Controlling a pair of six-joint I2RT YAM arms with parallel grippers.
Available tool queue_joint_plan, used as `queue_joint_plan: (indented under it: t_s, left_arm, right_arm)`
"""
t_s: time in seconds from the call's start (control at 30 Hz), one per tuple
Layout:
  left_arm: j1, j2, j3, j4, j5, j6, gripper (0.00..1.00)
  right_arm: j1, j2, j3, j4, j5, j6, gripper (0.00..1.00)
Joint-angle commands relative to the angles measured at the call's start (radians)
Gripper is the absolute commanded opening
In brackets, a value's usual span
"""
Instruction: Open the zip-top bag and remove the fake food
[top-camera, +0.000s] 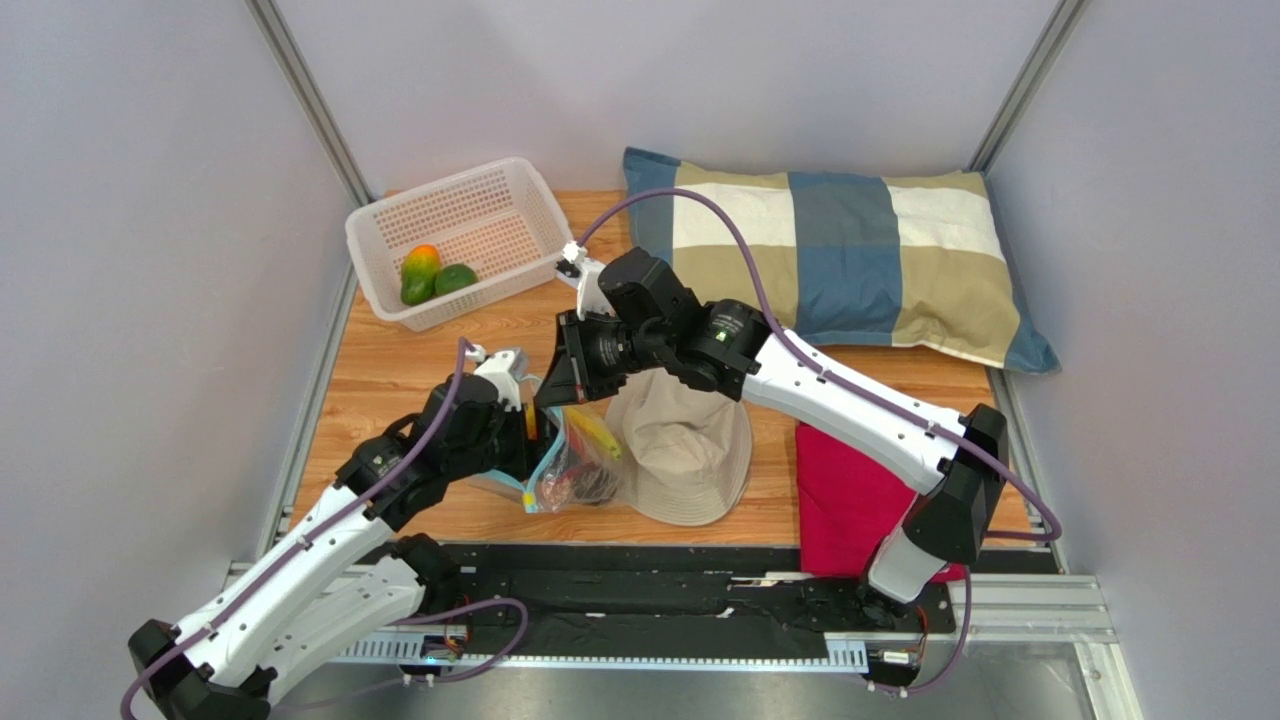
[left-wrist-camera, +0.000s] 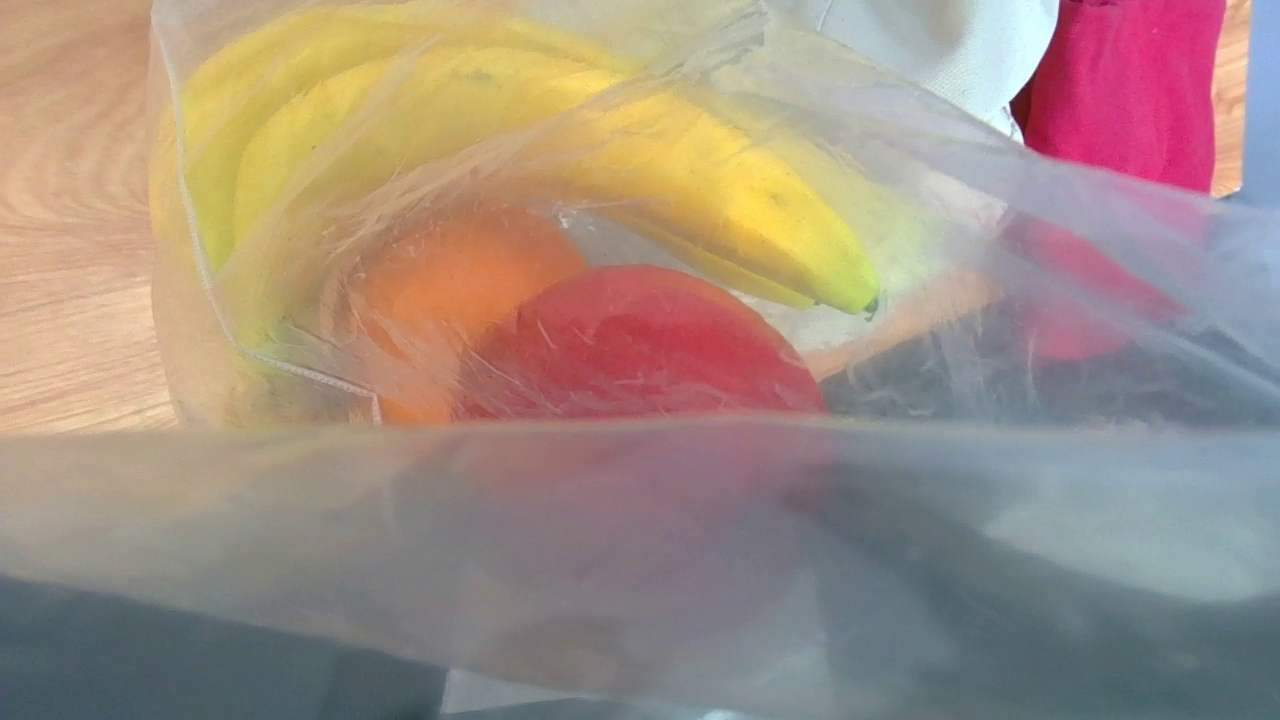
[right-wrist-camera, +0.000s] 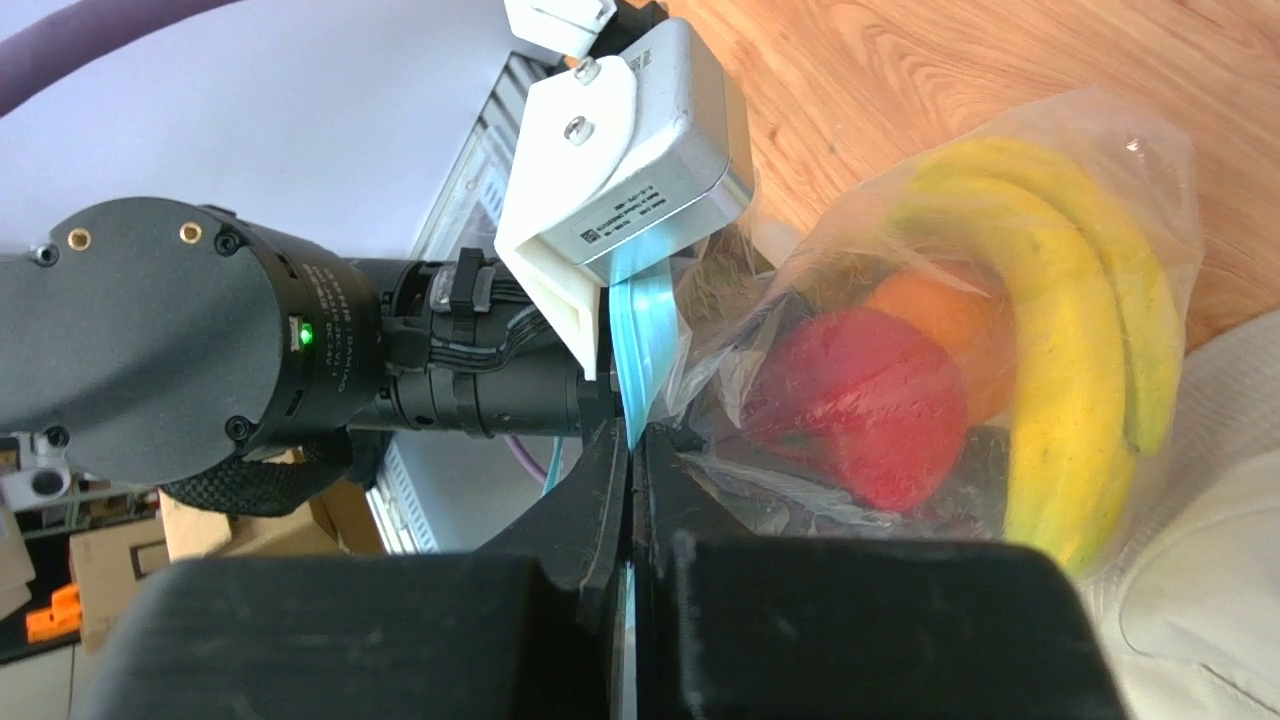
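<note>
step: part the zip | zip-top bag (top-camera: 568, 468): between the arms, just beside the hat (top-camera: 684, 450) on the surface (top-camera: 391, 390), fake food (left-wrist-camera: 631, 345) inside | right claw (right-wrist-camera: 631, 450): pinched together on the blue zip strip (right-wrist-camera: 649, 338) | left claw (top-camera: 529, 447): hidden by film, cannot tell | advice: pull the lips squarely apart, slowly, mouth upward.

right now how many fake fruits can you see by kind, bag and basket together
banana bunch, in bag: 1
orange, in bag: 1
red apple, in bag: 1
mango, in basket: 1
green pieces, in basket: 2
total: 6 (something dark in the bag is too unclear to count)
</note>
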Motion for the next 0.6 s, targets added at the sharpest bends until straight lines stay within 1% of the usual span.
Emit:
queue_joint_plan:
  t_s: [0.0, 0.23, 0.33, 0.37, 0.43, 0.53, 0.57]
  left_arm:
    - [-0.005, -0.113, 0.115, 0.094, 0.044, 0.091, 0.0]
    - [-0.005, -0.215, 0.151, 0.091, 0.021, 0.138, 0.0]
    - [-0.003, -0.238, 0.195, 0.026, -0.051, 0.132, 0.0]
    - [-0.003, -0.229, 0.235, 0.005, -0.092, 0.128, 0.0]
    - [-0.003, -0.209, 0.284, -0.041, -0.126, 0.128, 0.0]
    - [-0.002, -0.142, 0.419, -0.078, -0.195, 0.128, 0.0]
    - [0.001, -0.096, 0.45, -0.087, -0.228, 0.137, 0.0]
  right_arm:
    - [-0.052, 0.085, -0.039, -0.155, 0.175, -0.107, 0.0]
    - [-0.052, 0.12, -0.075, -0.127, 0.135, -0.036, 0.0]
    - [-0.052, 0.142, -0.053, -0.129, 0.136, -0.038, 0.0]
    - [-0.052, 0.147, -0.045, -0.132, 0.138, -0.038, 0.0]
    - [-0.049, 0.156, -0.023, -0.135, 0.142, -0.045, 0.0]
    - [-0.05, 0.15, -0.025, -0.133, 0.18, -0.064, 0.0]
    - [-0.049, 0.139, -0.028, -0.126, 0.197, -0.071, 0.0]
